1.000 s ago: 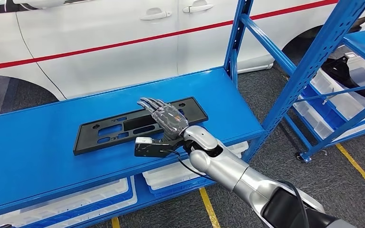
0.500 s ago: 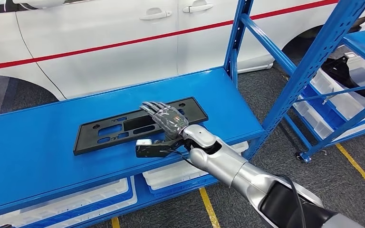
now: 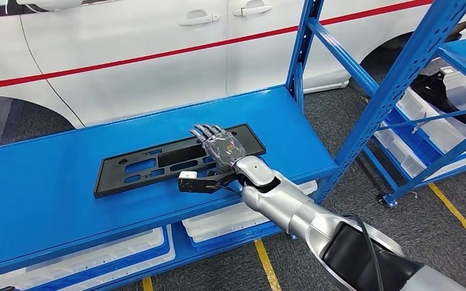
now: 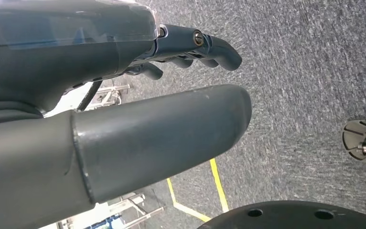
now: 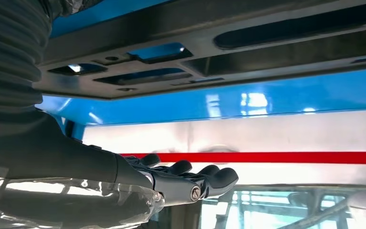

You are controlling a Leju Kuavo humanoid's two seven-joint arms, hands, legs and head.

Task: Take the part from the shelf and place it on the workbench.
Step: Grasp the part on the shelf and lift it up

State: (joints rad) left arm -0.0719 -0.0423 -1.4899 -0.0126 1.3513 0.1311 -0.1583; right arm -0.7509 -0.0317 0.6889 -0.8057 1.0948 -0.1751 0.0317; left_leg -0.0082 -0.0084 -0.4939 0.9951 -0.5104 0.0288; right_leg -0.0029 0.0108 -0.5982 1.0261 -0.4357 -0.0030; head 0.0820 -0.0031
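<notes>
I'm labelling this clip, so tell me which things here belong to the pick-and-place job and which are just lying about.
Part of the job:
- black part, flat on the blue shelf
- right hand, open over the part's right end
- left hand, hanging over the floor

Just there:
- white car
- white bins on the lower shelf
- second blue rack

one black part (image 3: 176,160), two blue shelves (image 3: 48,182), one white car (image 3: 127,54)
</notes>
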